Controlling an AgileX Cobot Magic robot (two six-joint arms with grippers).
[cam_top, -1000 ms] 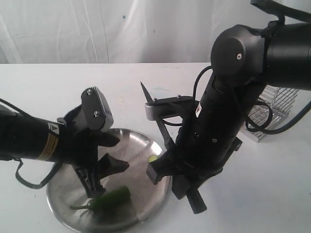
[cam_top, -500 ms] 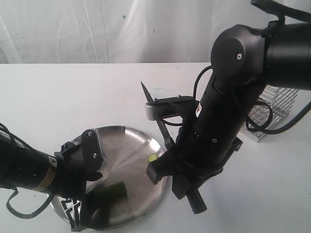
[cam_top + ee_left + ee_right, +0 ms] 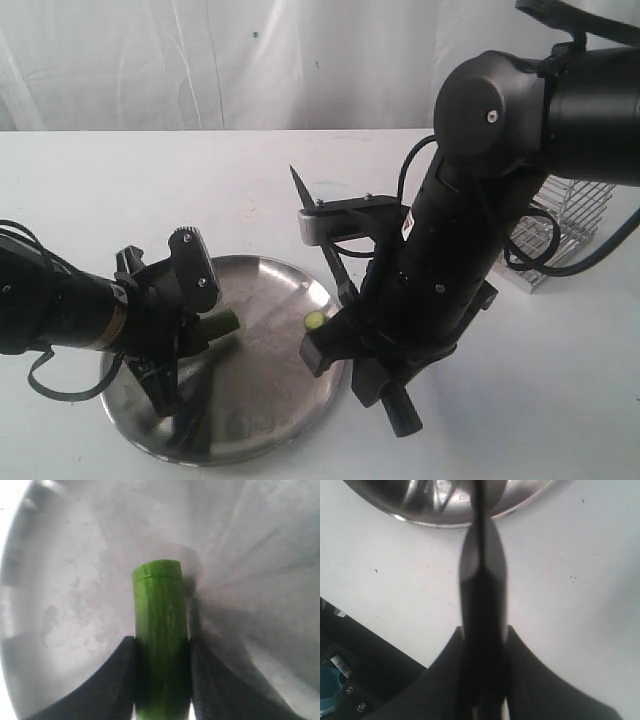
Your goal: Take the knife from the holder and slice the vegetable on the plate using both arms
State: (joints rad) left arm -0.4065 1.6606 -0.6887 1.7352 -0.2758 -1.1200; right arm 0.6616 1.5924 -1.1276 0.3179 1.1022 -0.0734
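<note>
— Since the chili [image 3: 160,605] lies on the plate [image 3: 60,605], who pins it?
— My left pincer [image 3: 161,645], clamped on its sides. My right pincer [image 3: 482,640] grasps the knife [image 3: 481,570] beside the plate. Next, I reckon, the blade goes over the cut end.

Dark green vegetable [image 3: 159,645] with faint lengthwise streaks and a paler cut end, on a dull, scuffed silver plate [image 3: 270,400]. White table [image 3: 150,190]. Black-handled knife [image 3: 482,580], grey blade. Shiny silver wire holder [image 3: 575,215] at 3 o'clock. Black arms [image 3: 450,270].

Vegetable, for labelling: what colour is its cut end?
The vegetable has a lighter green cut end; left wrist view shows it best.
</note>
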